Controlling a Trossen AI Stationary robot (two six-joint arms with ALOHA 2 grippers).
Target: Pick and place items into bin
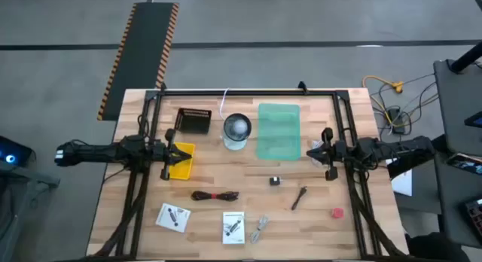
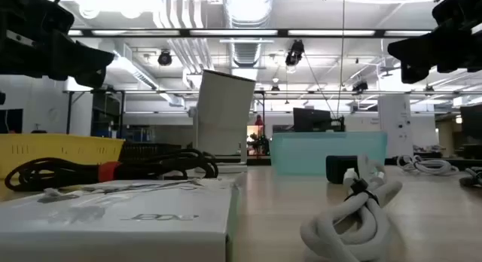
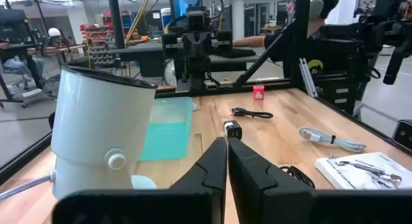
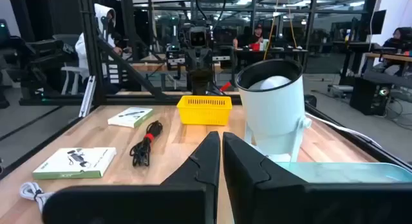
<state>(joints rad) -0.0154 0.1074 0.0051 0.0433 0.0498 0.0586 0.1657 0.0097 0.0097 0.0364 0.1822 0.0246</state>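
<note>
Items for the bin lie loose across the near half of the pale wooden table (image 1: 316,224): two white printed cards (image 1: 173,217) at seven and six o'clock, a black-and-red coiled cable (image 1: 215,196), a dark stick-like tool (image 1: 300,197), a pale coiled cable (image 1: 260,230), a pink-red lump (image 1: 337,213) at four o'clock, and a tiny black cube (image 1: 276,181) near centre.

Behind the table the low view shows a workshop with ceiling lights.

Its foreground card hides part of the table.

Wrist views show the left gripper (image 3: 227,147) and right gripper (image 4: 221,141) closed, empty, above the table.
</note>
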